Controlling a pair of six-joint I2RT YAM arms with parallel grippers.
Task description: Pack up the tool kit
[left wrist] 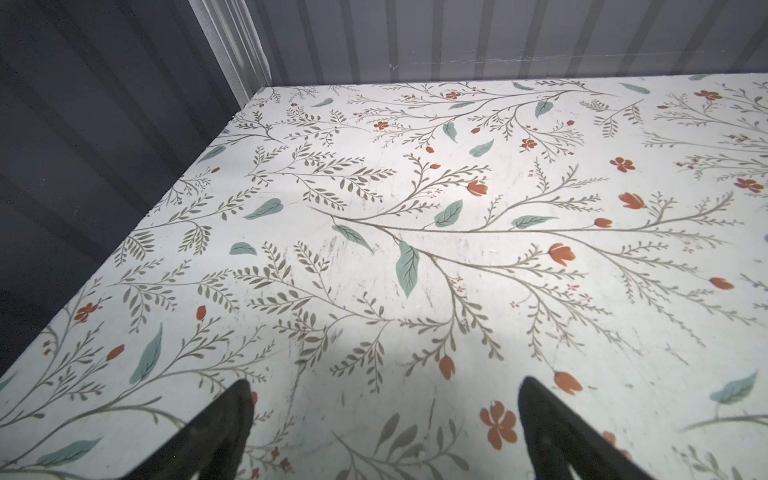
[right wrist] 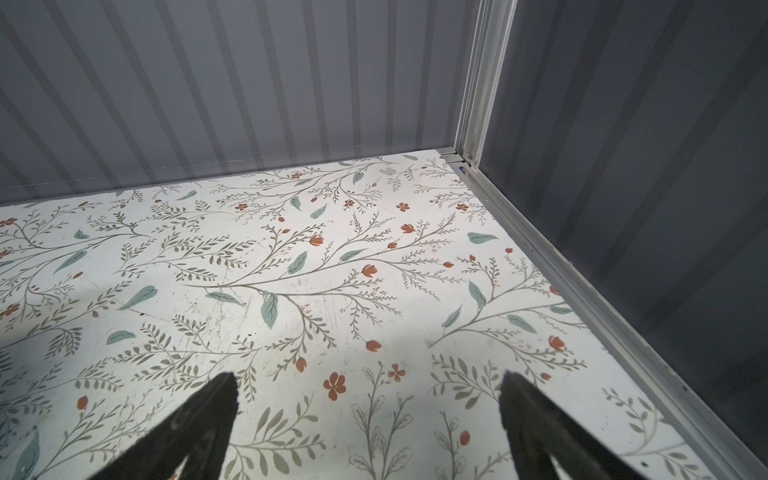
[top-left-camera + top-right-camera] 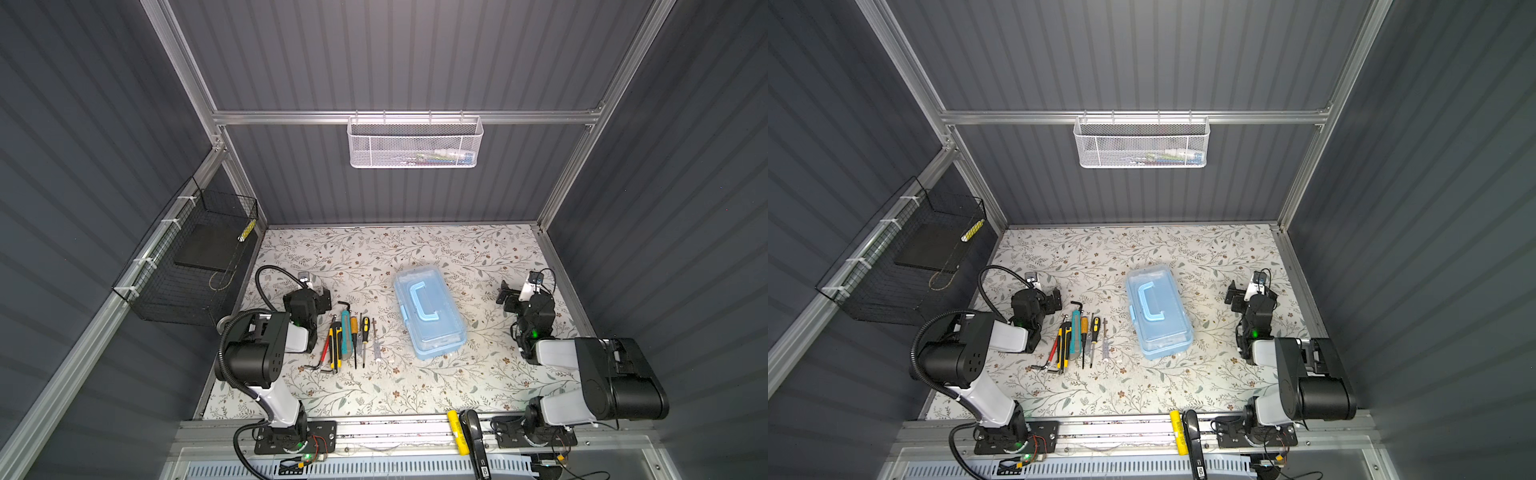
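Wide open at the left gripper (image 1: 385, 384), nothing held, only bare floral table (image 1: 415, 249) beneath. Same at the right gripper (image 2: 366, 376): spread apart, empty, toward the table's right edge.

Just right of the left arm, in both top views, a tidy row of tools (image 3: 349, 340) side by side on the table: hex keys (image 3: 344, 305), utility knives (image 3: 345, 336), screwdrivers (image 3: 365, 328).

Further right, mid-table between the arms and touching neither, the tool kit box (image 3: 430, 313): light blue, clear lid shut, blue handle (image 3: 424, 301) flat on top; contents unreadable through the lid.

On the back rail, a white mesh basket (image 3: 415, 143) with a few small coloured items, too blurred to name. On the left wall, a black wire basket (image 3: 187, 266) with a dark flat slab and a small yellow-patterned piece.
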